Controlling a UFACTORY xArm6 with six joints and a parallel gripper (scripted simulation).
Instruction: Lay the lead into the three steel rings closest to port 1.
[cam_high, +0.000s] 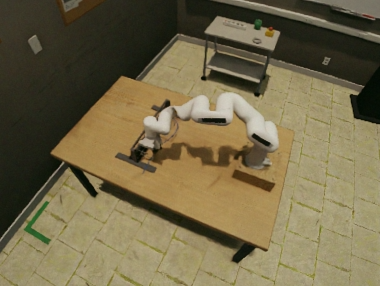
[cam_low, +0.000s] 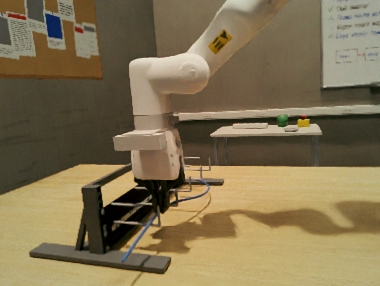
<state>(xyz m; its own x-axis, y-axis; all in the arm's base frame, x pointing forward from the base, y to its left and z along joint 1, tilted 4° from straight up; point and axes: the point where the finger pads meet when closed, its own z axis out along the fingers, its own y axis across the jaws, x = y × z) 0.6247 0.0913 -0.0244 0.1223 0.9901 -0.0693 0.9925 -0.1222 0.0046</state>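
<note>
The dark rack [cam_high: 125, 158] [cam_low: 93, 220] stands upright on the wooden table, seen end-on in the exterior view. Thin steel rings [cam_low: 129, 205] stick out along its side. The blue lead [cam_low: 137, 242] runs from the rack's far end in a loop [cam_low: 204, 190], passes through my gripper, and slopes down to the rack's near foot [cam_low: 100, 256]. My gripper [cam_high: 139, 151] [cam_low: 159, 202] points down among the rings near the rack's near end and is shut on the lead. The ports are hidden behind the arm and the rack frame.
A flat brown block [cam_high: 253, 180] lies on the table under the robot base [cam_high: 257, 157]. A grey cart [cam_high: 242, 32] [cam_low: 267, 131] with small green and yellow objects stands by the back wall, off the table.
</note>
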